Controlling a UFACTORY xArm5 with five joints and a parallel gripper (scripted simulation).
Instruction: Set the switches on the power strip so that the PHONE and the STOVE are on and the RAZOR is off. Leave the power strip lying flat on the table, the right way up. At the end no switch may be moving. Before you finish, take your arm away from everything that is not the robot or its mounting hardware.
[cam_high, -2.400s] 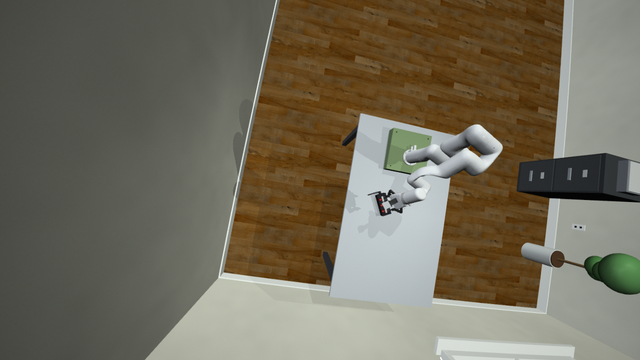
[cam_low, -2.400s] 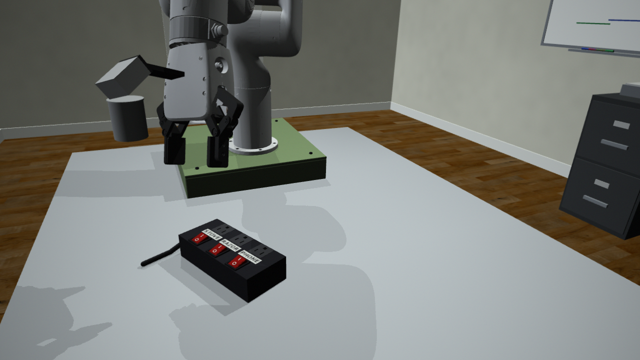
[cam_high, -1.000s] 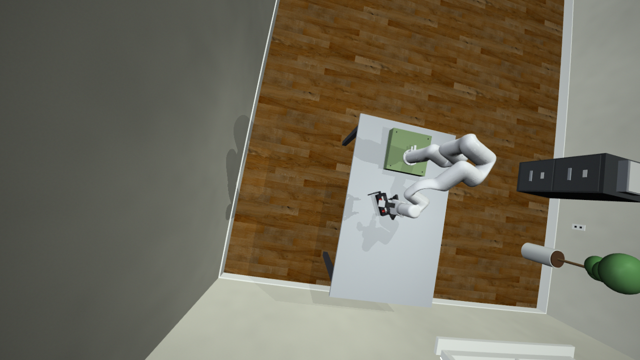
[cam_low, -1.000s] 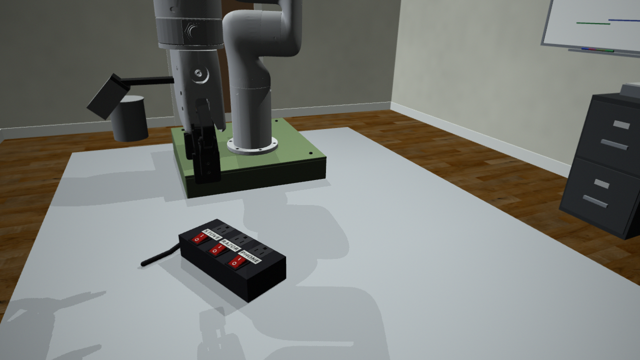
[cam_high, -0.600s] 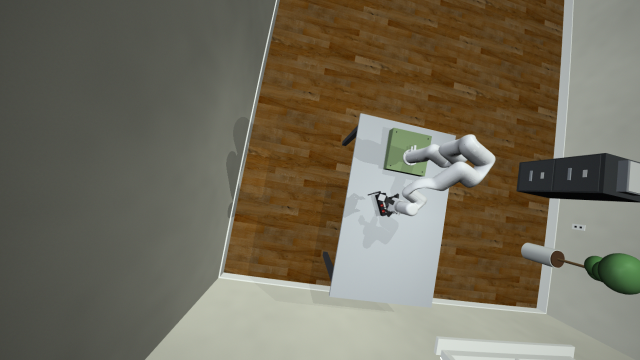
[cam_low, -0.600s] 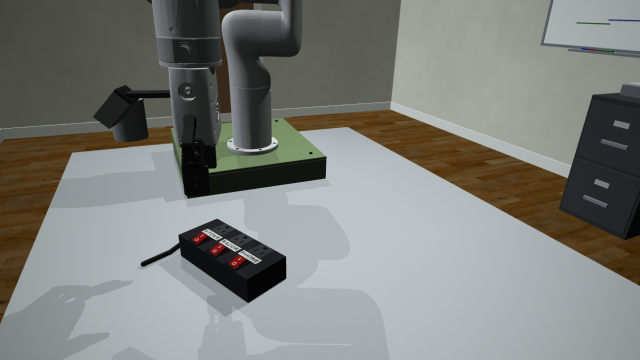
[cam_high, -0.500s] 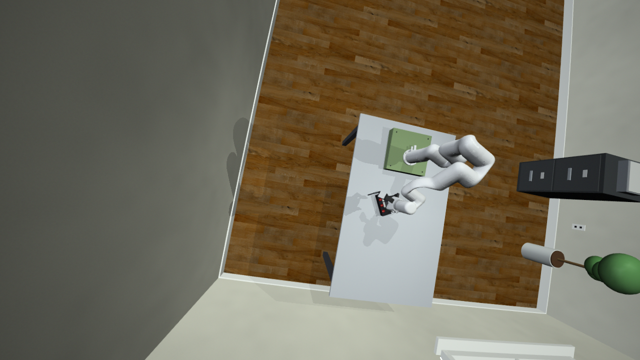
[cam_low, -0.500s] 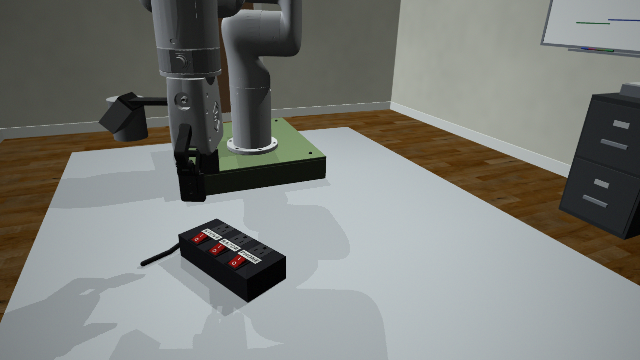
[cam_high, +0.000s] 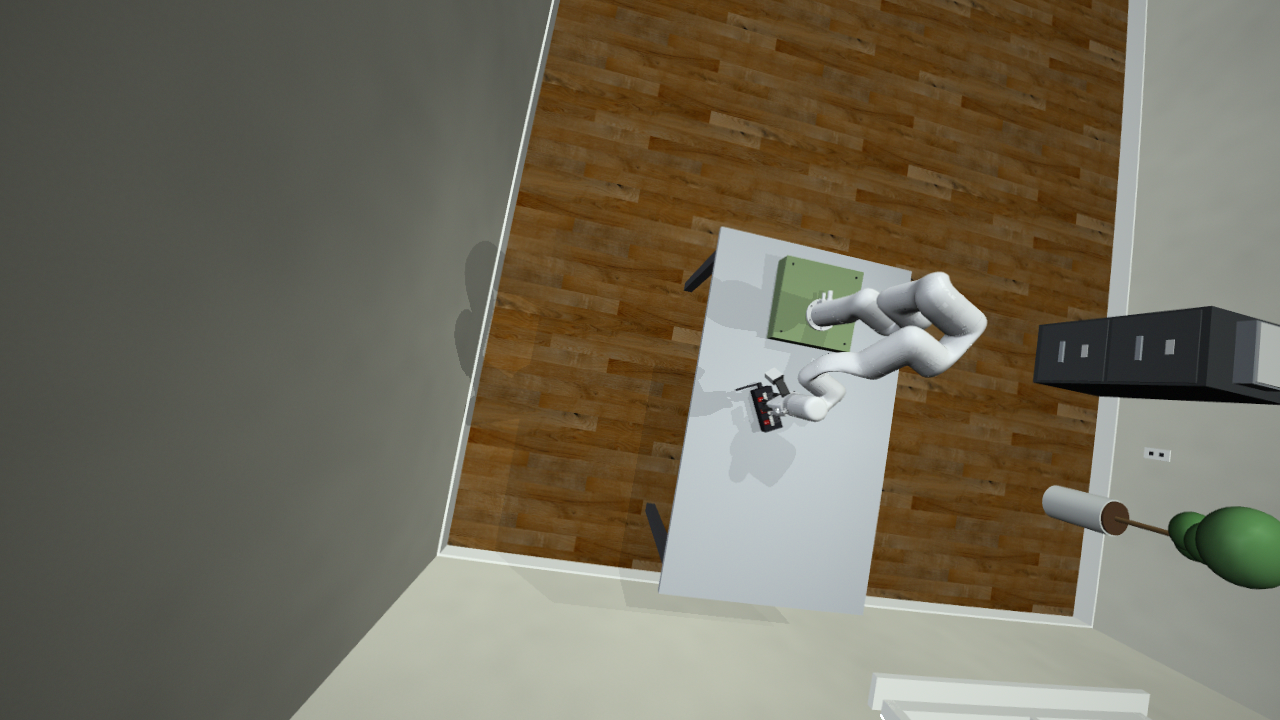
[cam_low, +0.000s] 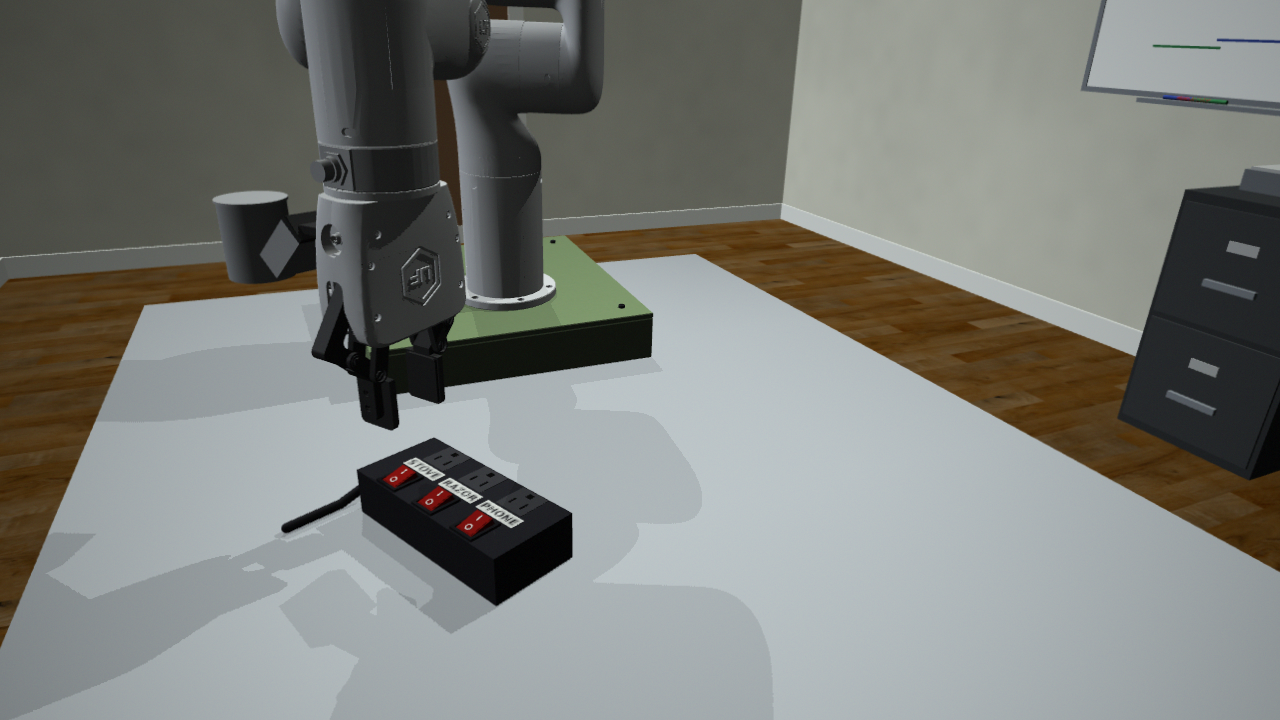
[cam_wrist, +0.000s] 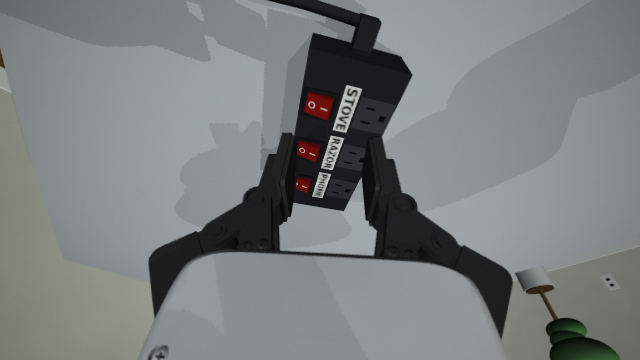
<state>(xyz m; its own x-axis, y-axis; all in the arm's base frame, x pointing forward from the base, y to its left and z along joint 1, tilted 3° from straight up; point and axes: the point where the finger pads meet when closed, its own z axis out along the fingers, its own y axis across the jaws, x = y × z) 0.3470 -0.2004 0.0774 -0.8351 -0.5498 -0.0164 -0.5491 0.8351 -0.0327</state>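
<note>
from the top, the gripper (cam_high: 776, 410) is hanging over the power strip (cam_high: 766, 405) near the table (cam_high: 778, 537) middle. in the exterior view its jaws are half closed, gripping nothing, above the stove switch (cam_low: 396, 476). through the wrist camera the fingers are framing the razor switch (cam_wrist: 308, 150) and phone switch (cam_wrist: 303, 184). best to finish closing, then press straight down on one rocker half, gently, so the strip is staying flat.

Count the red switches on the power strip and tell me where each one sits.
3, in a row along the power strip: the STOVE switch at the cord end, the RAZOR switch in the middle, the PHONE switch at the far end. None looks hidden.
</note>
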